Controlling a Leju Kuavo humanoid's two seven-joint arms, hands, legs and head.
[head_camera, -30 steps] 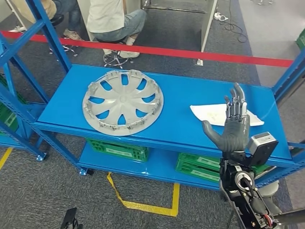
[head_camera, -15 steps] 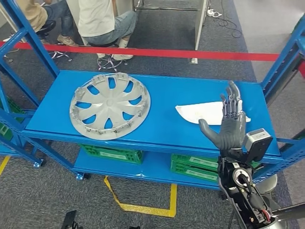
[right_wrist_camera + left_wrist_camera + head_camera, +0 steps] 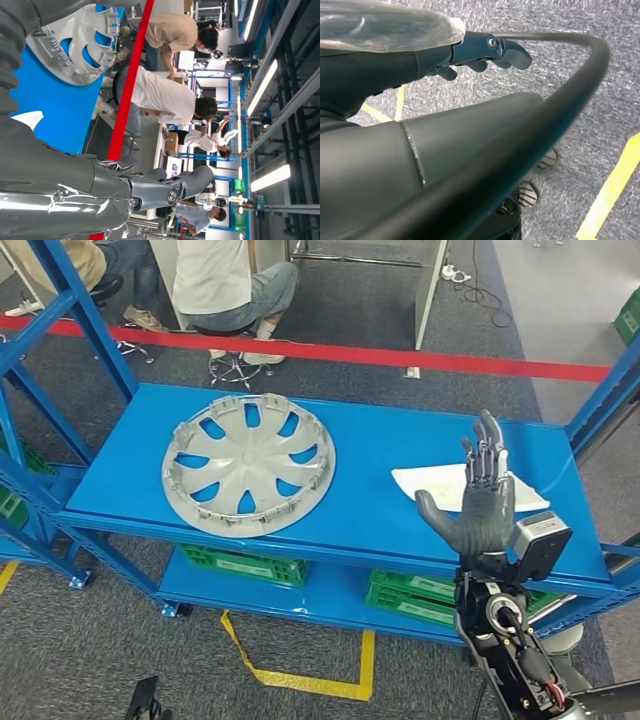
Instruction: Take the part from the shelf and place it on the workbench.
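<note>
Hubcap (image 3: 249,464), the silver spoked wheel cover that I take to be the part, is lying flat on the top level of the blue shelf (image 3: 362,440), toward its left half, with nothing touching it, so the task is sitting at its very start: the pickup is not yet made and the placing on the workbench, which is not appearing in these views, is wholly left to do. The right hand (image 3: 480,502) is hovering upright over the shelf's right end, fingers extended and apart, thumb out, holding nothing, well apart from the hubcap and just in front of a white sheet (image 3: 460,483) that is resting on the shelf. The left hand (image 3: 486,52) is hanging low over grey carpet; its fingers look loosely extended and empty, though the close, partly blocked view makes this uncertain. Green crates (image 3: 249,560) are sitting on the lower shelf level, and what they are holding cannot be told from here.
</note>
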